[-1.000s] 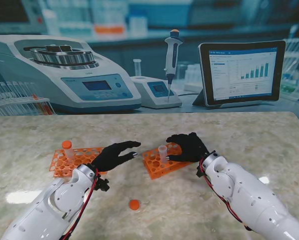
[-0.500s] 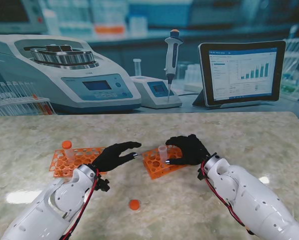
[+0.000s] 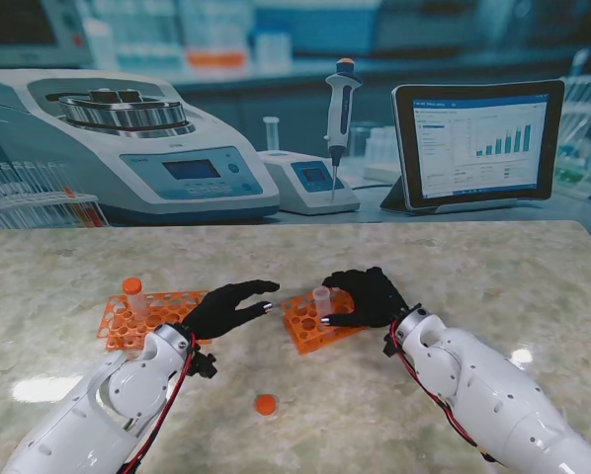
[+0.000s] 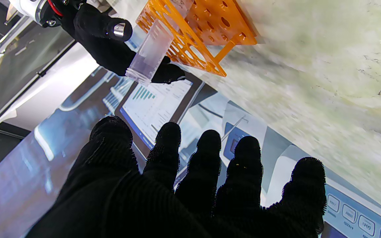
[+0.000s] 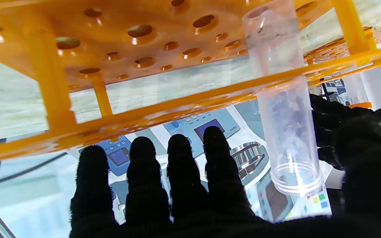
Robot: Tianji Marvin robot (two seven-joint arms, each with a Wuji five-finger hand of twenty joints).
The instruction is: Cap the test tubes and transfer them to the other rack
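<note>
A: The right hand [image 3: 367, 297] has been drawn a touch leftward over the last second, closer around the open tube [image 3: 322, 299] standing in the right rack [image 3: 310, 326]. From the wrist view its fingers [image 5: 184, 165] are seen spread beside the tube, not clamped on it.

B: So a grasp is judged to be forming, not made. The left hand [image 3: 226, 306] is held just left of that rack, fingers apart, nothing carried.

A: 1 capped tube [image 3: 132, 291] is seen in the left rack [image 3: 142, 314]. 1 loose orange cap [image 3: 266, 403] lies well nearer than the right rack.

B: Whether the thumb touches the tube cannot be told; it is blurred at the wrist view's edge. The rack's far holes are hidden by the right hand.
</note>
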